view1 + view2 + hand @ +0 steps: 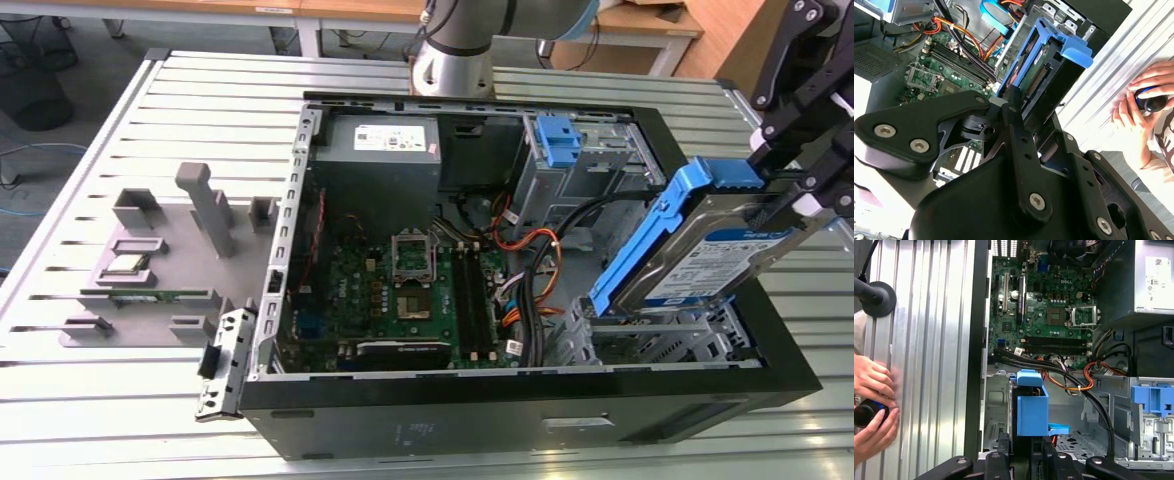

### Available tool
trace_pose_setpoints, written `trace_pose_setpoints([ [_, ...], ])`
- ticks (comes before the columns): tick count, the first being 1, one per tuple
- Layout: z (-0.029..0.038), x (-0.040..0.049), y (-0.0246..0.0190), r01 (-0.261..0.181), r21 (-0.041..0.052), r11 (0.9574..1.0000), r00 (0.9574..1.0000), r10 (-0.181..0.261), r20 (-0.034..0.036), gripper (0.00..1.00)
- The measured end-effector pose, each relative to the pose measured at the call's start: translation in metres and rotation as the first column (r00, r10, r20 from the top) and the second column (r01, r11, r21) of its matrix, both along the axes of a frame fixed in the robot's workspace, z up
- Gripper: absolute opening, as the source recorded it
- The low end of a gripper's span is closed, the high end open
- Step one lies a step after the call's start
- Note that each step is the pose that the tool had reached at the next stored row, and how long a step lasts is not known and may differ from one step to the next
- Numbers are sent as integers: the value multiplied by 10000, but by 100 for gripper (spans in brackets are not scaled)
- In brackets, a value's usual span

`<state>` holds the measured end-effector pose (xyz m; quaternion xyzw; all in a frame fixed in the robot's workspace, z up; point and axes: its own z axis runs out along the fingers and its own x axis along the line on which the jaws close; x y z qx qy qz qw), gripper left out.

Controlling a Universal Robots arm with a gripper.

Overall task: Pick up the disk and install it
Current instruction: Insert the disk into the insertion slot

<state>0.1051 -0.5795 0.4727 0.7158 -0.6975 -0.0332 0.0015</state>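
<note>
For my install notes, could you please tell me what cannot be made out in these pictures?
The gripper: cut off by the exterior view's right edge.
The disk's held end: second wrist view, hidden behind the gripper's black body.
The dark object in a person's hands: both wrist views, mostly covered by those hands.

disk [721, 258]: we see silvery metal framed in blue plastic
table [94, 120]: we see ribbed, brushed metal
gripper [787, 205]: matt black

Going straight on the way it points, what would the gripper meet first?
The gripper holds the disk tilted over the metal drive cage. Straight on, the disk's lower end would probably meet that cage first, though depth is unclear.
</note>
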Motion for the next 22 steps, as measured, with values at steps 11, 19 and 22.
trace_pose_setpoints([
  [11, -24, 0, 0, 0, 3, 10000, 10000, 0, 0, 35],
  [19, -45, 0, 0, 5, 1, 10000, 10000, -5, 0, 35],
  [22, -49, 0, 0, 31, 0, 10000, 10000, -31, 0, 35],
])
